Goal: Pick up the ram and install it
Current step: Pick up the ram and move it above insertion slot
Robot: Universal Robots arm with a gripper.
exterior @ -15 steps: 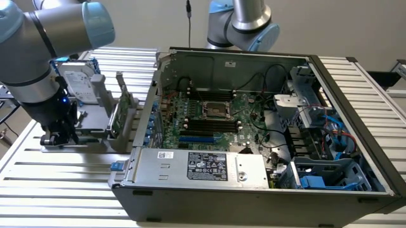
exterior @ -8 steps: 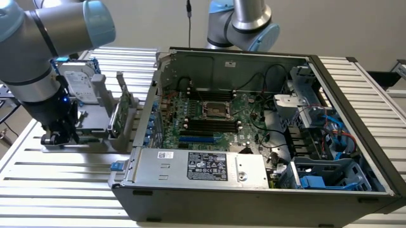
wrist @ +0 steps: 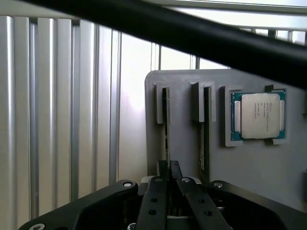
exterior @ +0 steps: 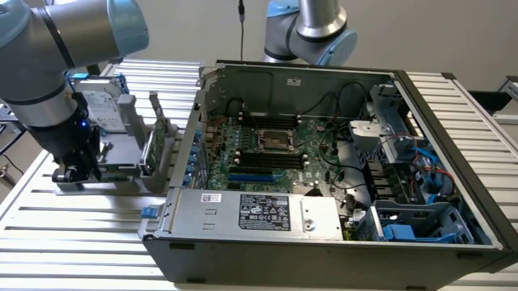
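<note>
Slatted aluminium tabletop is seen under a grey plastic slotted holder at the exterior view's left; the black gripper is clamped on the thin green ram stick standing in its slot.

I see the gripper pinched on the ram, which stands on edge in a slot of the grey holder. A second stick sits in the neighbouring slot. Beside that, a processor lies flat in its own pocket.
</note>
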